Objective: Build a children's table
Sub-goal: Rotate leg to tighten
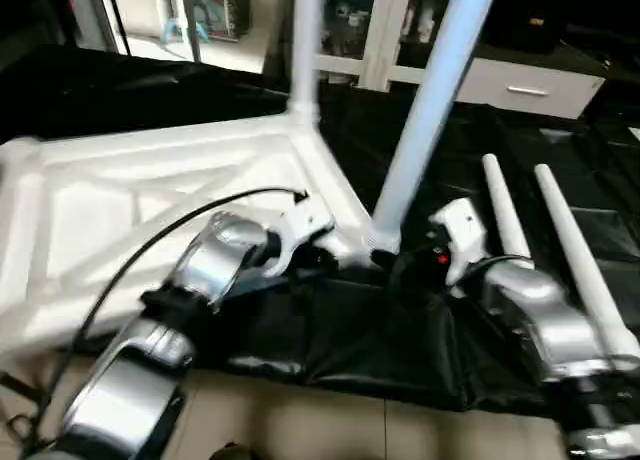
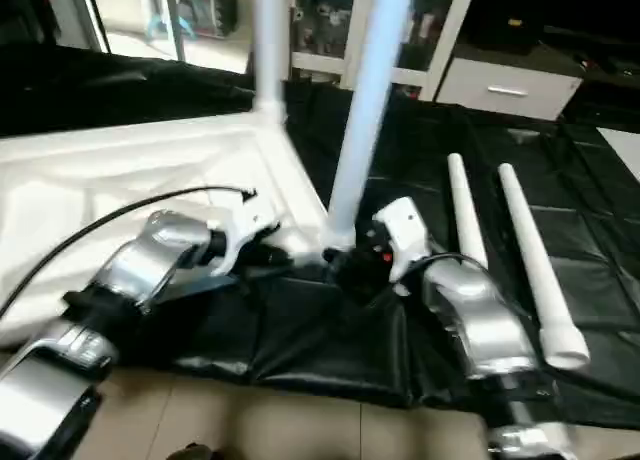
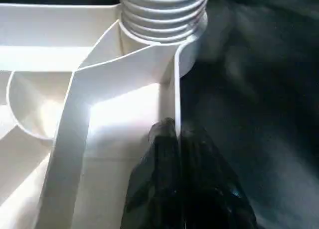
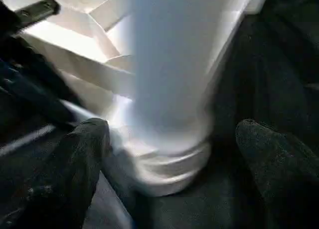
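Note:
The children's table top (image 1: 150, 195) lies upside down on a black cloth, its ribbed underside up. Two white legs stand upright in its corner sockets, one at the far corner (image 1: 305, 50) and one at the near right corner (image 1: 430, 100). My left gripper (image 3: 177, 139) is shut on the top's thin side rim (image 3: 175, 89), just short of the near leg's threaded base (image 3: 162, 12). My right gripper (image 4: 172, 154) is open around the foot of the near leg (image 4: 169, 79), a black finger (image 4: 75, 174) on either side and a gap on one side.
Two loose legs (image 1: 505, 220) (image 1: 580, 265) lie side by side on the black cloth (image 1: 560, 170) to my right. A black cable (image 1: 150, 245) arcs over my left forearm. White cabinets (image 1: 520, 80) stand behind the cloth, and beige floor (image 1: 330, 425) shows at the front.

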`<state>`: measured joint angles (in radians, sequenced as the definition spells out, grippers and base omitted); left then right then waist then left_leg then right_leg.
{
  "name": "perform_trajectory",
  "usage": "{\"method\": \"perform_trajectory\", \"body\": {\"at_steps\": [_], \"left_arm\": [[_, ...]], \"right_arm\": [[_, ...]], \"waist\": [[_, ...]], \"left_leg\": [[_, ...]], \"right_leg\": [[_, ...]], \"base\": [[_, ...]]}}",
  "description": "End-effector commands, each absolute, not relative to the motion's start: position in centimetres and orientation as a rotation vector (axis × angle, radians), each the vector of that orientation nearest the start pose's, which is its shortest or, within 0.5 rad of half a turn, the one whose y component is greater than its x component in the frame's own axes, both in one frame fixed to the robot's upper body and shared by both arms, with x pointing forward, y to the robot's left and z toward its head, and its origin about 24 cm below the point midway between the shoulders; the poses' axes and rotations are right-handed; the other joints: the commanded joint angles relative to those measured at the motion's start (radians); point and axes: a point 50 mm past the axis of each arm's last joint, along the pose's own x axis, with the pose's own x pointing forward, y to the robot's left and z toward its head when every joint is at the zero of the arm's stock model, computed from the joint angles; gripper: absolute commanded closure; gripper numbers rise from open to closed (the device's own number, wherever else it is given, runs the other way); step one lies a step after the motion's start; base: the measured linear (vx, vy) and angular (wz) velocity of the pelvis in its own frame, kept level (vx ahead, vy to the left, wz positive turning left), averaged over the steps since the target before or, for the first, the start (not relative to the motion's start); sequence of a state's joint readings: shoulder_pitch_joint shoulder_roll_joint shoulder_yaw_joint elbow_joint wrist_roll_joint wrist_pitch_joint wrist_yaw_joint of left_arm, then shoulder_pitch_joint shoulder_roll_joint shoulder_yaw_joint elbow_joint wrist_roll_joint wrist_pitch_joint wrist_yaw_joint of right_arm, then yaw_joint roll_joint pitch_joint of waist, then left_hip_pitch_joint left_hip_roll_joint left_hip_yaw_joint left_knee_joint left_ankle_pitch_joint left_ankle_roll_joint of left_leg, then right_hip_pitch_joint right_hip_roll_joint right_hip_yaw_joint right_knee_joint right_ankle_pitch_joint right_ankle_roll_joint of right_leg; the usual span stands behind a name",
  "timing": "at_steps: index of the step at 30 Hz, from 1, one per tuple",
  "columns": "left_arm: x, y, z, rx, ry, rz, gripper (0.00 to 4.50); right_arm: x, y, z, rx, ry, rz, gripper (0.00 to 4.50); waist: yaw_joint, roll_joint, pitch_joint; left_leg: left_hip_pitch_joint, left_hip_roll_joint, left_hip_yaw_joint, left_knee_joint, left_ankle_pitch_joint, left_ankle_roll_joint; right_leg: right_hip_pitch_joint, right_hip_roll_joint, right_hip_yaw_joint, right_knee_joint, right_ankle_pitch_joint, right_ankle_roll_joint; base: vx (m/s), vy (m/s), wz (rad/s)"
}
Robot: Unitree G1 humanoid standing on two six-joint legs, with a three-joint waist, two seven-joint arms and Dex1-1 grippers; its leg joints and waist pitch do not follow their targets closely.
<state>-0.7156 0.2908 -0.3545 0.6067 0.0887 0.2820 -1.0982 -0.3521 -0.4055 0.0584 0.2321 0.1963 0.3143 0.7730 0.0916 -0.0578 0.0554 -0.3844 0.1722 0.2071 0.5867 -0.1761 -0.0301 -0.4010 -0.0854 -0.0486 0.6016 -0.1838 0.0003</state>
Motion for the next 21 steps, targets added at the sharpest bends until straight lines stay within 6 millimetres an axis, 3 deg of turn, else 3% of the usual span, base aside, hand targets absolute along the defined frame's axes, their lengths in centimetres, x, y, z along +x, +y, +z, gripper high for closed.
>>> {"method": "perform_trajectory", "body": {"at_steps": [1, 2, 6, 14, 21], "left_arm": [[32.1, 10.2, 5.2, 0.471, 0.591, -1.355, 4.50], [32.0, 10.3, 5.2, 0.476, 0.586, -1.372, 4.50], [31.0, 10.5, 5.4, 0.473, 0.580, -1.468, 4.50], [30.6, 10.9, 5.6, 0.474, 0.599, -1.497, 4.50], [30.0, 11.0, 5.7, 0.476, 0.610, -1.538, 4.50]], "right_arm": [[29.9, -18.6, 8.0, -0.142, 0.250, 0.847, 0.07], [29.7, -18.8, 8.2, -0.141, 0.256, 0.876, 0.07], [29.2, -18.9, 8.2, -0.160, 0.287, 0.971, 0.07], [28.7, -18.5, 7.5, -0.179, 0.346, 1.122, 0.07], [29.5, -17.7, 7.2, -0.240, 0.350, 1.151, 0.07]], "waist": [[-0.004, 0.001, -0.058], [-0.002, 0.000, -0.059], [-0.005, -0.003, -0.061], [-0.001, -0.007, -0.063], [-0.001, -0.006, -0.063]], "left_leg": [[0.037, 0.072, -0.028, -0.076, -0.233, 0.017], [0.033, 0.073, -0.032, -0.078, -0.244, 0.017], [0.031, 0.070, -0.030, -0.074, -0.223, 0.025], [0.030, 0.069, -0.029, -0.069, -0.194, 0.037], [0.031, 0.069, -0.028, -0.068, -0.199, 0.031]], "right_leg": [[0.032, -0.072, 0.045, -0.069, -0.162, -0.231], [0.038, -0.075, 0.044, -0.067, -0.171, -0.224], [0.037, -0.075, 0.044, -0.063, -0.148, -0.231], [0.038, -0.075, 0.042, -0.059, -0.141, -0.240], [0.035, -0.074, 0.042, -0.059, -0.158, -0.245]], "base": [[0.000, 0.000, 0.00], [0.000, 0.000, 0.00], [0.000, 0.000, 0.00], [0.000, 0.000, 0.00], [0.000, 0.000, 0.00]]}}
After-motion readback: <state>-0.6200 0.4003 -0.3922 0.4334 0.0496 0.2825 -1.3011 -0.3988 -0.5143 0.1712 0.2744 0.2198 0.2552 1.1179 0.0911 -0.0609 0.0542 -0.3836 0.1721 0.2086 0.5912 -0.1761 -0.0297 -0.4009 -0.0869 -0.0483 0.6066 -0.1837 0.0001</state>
